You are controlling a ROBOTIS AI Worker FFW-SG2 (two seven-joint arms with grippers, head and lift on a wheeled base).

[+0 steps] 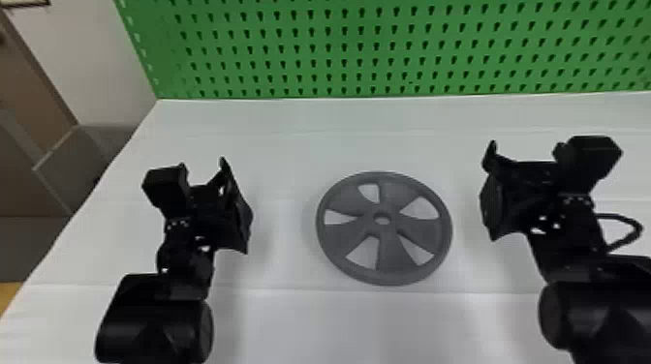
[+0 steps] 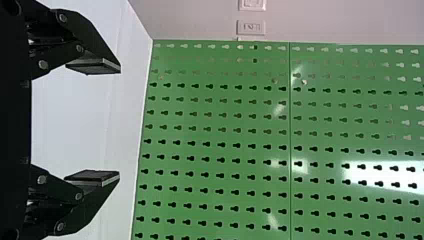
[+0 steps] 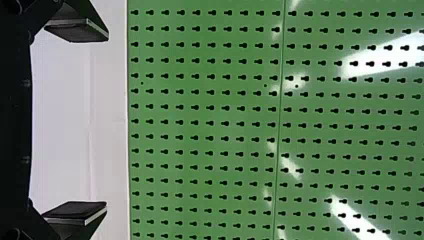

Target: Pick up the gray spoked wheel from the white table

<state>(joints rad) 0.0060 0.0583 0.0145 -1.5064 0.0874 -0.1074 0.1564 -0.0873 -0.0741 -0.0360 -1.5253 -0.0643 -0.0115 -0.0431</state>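
On the white tabletop (image 1: 290, 319), the gray wheel (image 1: 388, 242) lies flat between left hand (image 2: 120, 121) and right hand (image 3: 107, 120), both spread and empty; uneven pushes could skid it sideways.

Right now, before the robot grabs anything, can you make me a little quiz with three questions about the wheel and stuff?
1. True or false: the gray wheel lies on the white table, between the left gripper and the right gripper.
2. Pick one. What color is the board full of holes behind the table?
a) red
b) green
c) yellow
3. Count them: how many big gaps are there between the wheel's spokes? (The little hole in the middle doesn't count.)

Key: 1. true; 2. b; 3. five
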